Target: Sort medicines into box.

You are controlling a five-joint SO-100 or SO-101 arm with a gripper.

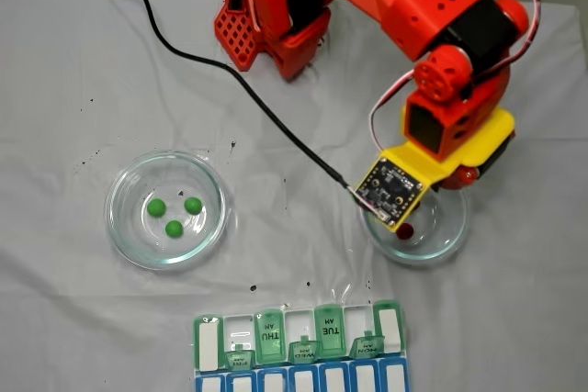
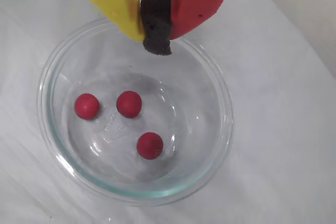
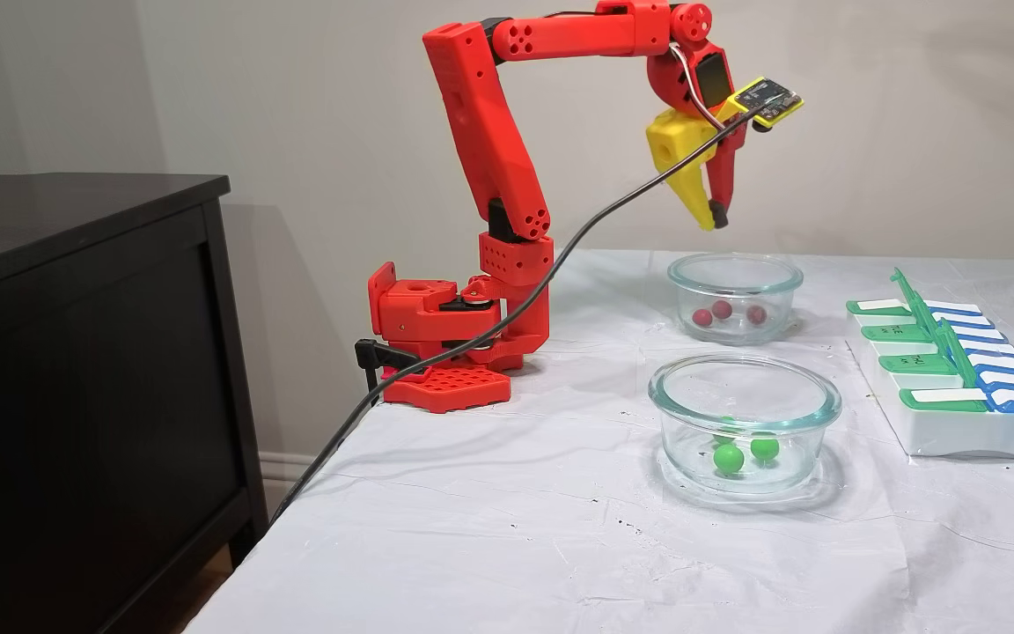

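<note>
Box (image 1: 299,355) lies lengthwise along your bench's (image 1: 73,89) near edge in a fixed view; jaws pinched together, holding nothing, above red medicines (image 2: 129,104).

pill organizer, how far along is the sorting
Nothing looks sorted yet: the pill organizer shows no balls in its open compartments. Three green balls sit in one glass bowl, three red balls in the other. The gripper hovers shut and empty above the red ones.

Dark red medicines (image 2: 129,104), yellow-and-red gripper (image 2: 156,45)
</note>
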